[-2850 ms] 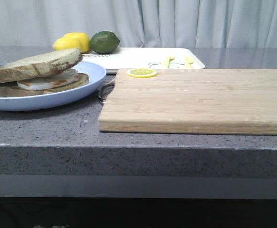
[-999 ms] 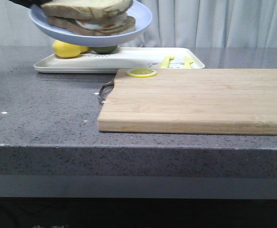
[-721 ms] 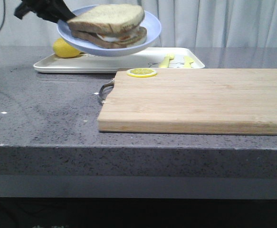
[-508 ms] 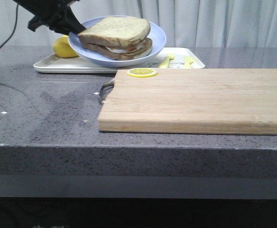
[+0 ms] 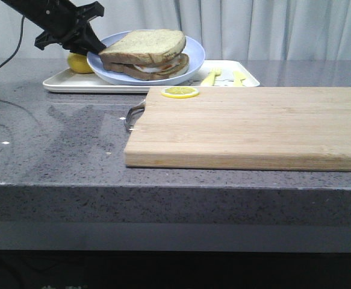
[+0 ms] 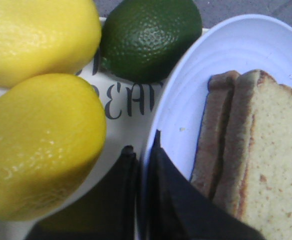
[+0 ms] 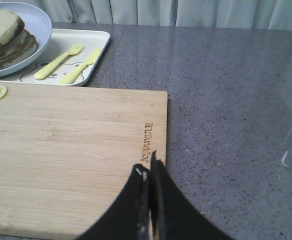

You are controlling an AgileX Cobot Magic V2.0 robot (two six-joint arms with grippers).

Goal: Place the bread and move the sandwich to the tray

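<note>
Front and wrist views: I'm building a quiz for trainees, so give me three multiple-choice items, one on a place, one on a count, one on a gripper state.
1. Where does the lemon slice lie?
A. on the cutting board
B. on the white tray
C. on the blue plate

2. How many whole yellow lemons show in the left wrist view?
A. one
B. two
C. three

3. What is the left gripper doing?
A. hanging open
B. shut on nothing
C. shut on the plate's rim

Key:
1 A, it sits at the board's far left corner.
2 B, two lemons lie beside one lime.
3 C, one finger is on each side of the rim.
</note>
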